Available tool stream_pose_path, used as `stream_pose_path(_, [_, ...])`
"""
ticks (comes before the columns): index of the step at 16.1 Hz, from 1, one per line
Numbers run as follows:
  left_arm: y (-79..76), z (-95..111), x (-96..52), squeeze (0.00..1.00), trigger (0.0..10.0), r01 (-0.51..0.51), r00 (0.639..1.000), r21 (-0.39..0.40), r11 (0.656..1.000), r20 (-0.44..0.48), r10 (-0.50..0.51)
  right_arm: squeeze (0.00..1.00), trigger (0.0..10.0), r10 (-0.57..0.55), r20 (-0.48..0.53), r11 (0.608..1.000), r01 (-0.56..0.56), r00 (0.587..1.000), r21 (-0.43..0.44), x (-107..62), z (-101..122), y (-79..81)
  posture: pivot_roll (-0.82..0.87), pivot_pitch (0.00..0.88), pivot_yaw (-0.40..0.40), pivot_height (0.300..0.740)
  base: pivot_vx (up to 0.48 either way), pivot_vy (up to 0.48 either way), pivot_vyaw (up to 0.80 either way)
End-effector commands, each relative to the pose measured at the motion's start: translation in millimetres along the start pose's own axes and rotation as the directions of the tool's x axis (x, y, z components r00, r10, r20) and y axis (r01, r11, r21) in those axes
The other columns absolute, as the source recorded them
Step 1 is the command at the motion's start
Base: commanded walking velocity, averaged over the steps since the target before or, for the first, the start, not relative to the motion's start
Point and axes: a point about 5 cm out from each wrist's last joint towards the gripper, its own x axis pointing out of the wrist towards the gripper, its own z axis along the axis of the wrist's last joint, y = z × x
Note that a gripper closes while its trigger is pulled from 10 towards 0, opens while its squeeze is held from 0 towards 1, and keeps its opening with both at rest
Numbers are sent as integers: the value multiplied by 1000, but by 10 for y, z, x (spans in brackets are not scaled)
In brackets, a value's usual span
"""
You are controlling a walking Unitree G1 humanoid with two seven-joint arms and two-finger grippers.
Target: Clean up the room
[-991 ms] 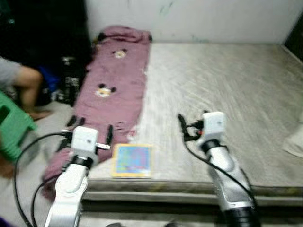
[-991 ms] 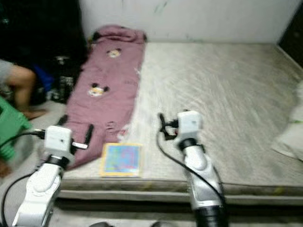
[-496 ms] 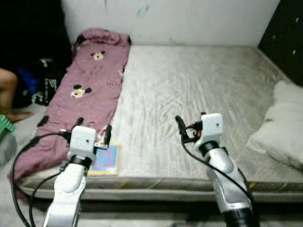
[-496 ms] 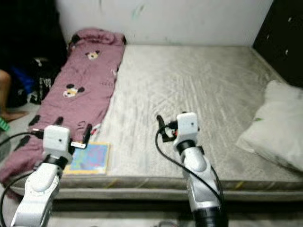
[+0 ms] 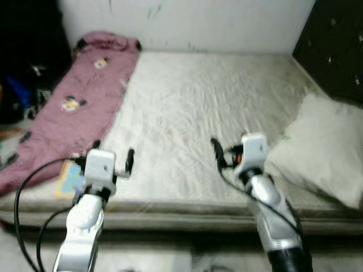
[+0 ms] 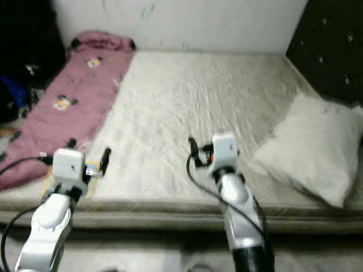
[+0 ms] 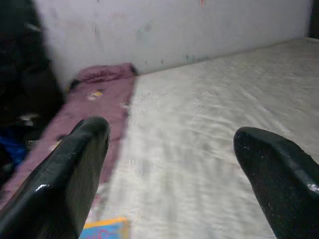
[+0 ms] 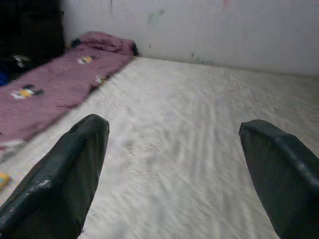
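a blanket (image 5: 68, 107) is laid along the mattress's (image 5: 193, 113) left edge, up to the far left corner. a book (image 5: 68, 178) sits at the near left corner, a pillow (image 5: 320, 150) at the right edge.

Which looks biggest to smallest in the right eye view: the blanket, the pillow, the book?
1. Blanket and pillow: about alike as they look. The blanket runs longer up the mattress, but the pillow lies nearer the camera, so I would not rank them.
2. Book: clearly smallest, partly hidden behind the left gripper.

Mattress (image 5: 198, 107) with blanket (image 5: 68, 107), pillow (image 5: 317, 147), book (image 5: 68, 178)
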Motion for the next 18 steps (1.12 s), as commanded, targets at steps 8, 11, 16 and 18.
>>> stream_pose_path(8, [149, 78, 54, 0, 10000, -74, 996, 1, 997, 46, 74, 0, 10000, -11, 26, 1000, 11, 1000, 1, 20, 61, -31, -125, 0, 1, 740, 0, -38, 0])
stream_pose_path(11, [142, 104, 115, 0, 10000, -71, 996, -53, 996, 46, 73, 0, 10000, -21, 29, 1000, 20, 999, 22, 24, 63, -41, -123, 0, 0, 740, 0, 0, 0])
stream_pose_path(16, [115, 70, 109, 0, 10000, -41, 997, -69, 997, 55, 45, 0, 10000, -28, 22, 999, 28, 999, 26, 28, 61, -51, -127, 0, -1, 740, 0, 0, 0])
stream_pose_path(18, [106, 74, 107, 0, 10000, -29, 997, -85, 996, 64, 34, 0, 10000, -27, 18, 999, 26, 999, 27, 27, 55, -53, -124, 0, -6, 740, 0, 0, -334])
